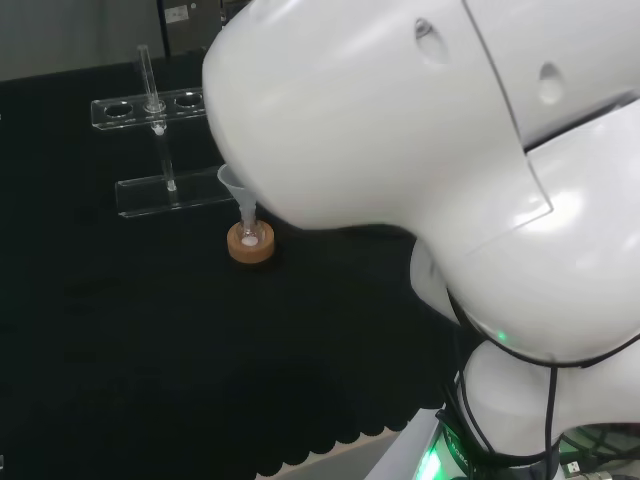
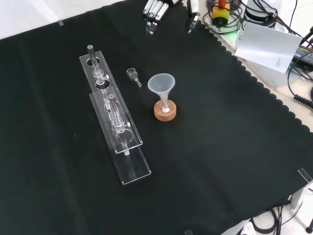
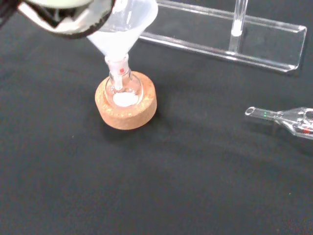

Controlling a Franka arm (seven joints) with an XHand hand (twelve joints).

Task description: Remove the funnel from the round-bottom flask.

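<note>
Hand [image 2: 155, 11]: at the front view's top edge, well apart from the funnel; fingers open.
Funnel [image 2: 162, 85]: upright, stem in the round-bottom flask [image 2: 166, 108].
Flask: seated on a cork ring [image 2: 165, 113], mid-cloth.
Approach: toward the front view's lower edge, then lift along the stem's vertical axis.

Funnel [image 2: 161, 84] in flask [image 2: 165, 106] on cork ring [image 2: 165, 112]
</note>
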